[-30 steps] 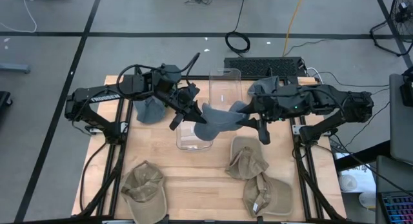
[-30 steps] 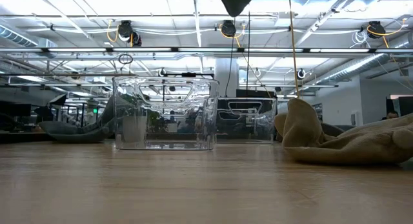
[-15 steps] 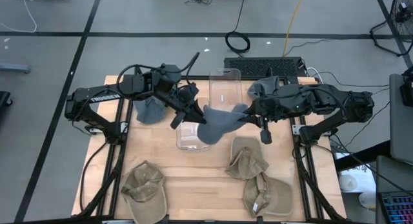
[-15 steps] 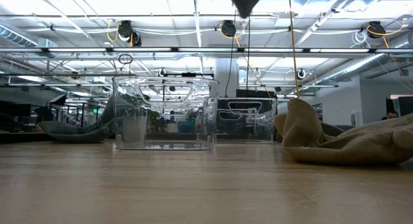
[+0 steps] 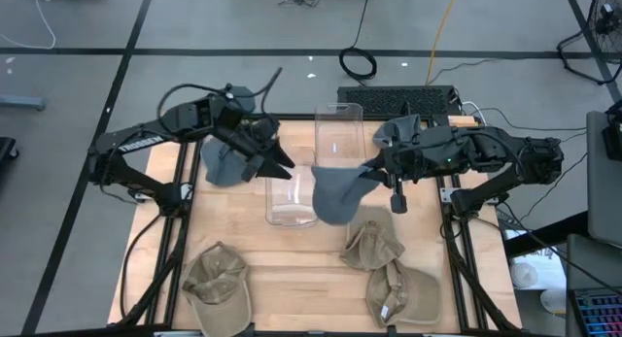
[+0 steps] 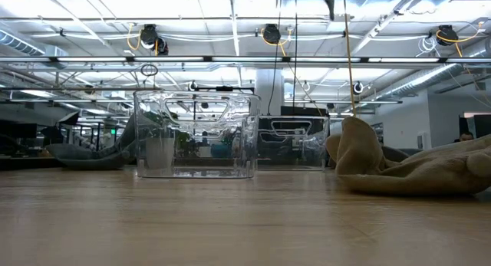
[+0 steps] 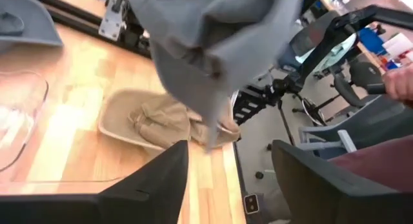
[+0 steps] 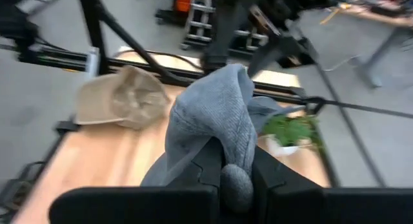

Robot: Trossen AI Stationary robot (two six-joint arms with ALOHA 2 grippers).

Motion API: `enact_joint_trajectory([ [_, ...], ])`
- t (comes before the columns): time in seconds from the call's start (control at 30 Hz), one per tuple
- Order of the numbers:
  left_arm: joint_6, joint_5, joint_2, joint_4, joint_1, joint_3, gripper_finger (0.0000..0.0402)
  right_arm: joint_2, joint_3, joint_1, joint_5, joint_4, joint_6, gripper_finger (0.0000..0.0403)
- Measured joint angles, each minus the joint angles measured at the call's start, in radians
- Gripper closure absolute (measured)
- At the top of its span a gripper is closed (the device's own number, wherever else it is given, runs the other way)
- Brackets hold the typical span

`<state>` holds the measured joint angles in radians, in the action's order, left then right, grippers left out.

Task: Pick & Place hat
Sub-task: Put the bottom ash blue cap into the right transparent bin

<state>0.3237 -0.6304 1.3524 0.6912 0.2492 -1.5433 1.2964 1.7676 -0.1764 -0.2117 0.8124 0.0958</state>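
Nearest, tan hats (image 5: pixel 389 269) lie on the surface (image 5: pixel 292 279). Above the clear bin (image 5: pixel 292 193), the right tool (image 5: pixel 364 172) is clamped on the grey hat (image 5: pixel 335 191), which hangs clear of the surface. Its wrist view shows the pinch; the overhead does too. The left tool (image 5: pixel 277 160), fingers apart, is above the bin's left side.

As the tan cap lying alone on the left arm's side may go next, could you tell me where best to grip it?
On the tan cap, probably pinch a raised fold of its crumpled crown, coming straight down with the open left gripper; it lies alone, and the right gripper holds the grey hat.
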Motion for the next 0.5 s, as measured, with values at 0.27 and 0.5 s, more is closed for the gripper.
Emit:
enact_joint_trajectory([
  [0.27, -0.008, -0.003, -0.03, 0.015, 0.0, 0.0, 0.0134, 0.022, -0.001, 0.074, -0.104, -0.021, 0.175, 0.0386],
  [0.5, -0.033, -0.023, -0.037, 0.015, 0.0, 0.0, 0.0133, 0.028, -0.001, 0.199, -0.103, -0.008, 0.305, 0.0386],
])
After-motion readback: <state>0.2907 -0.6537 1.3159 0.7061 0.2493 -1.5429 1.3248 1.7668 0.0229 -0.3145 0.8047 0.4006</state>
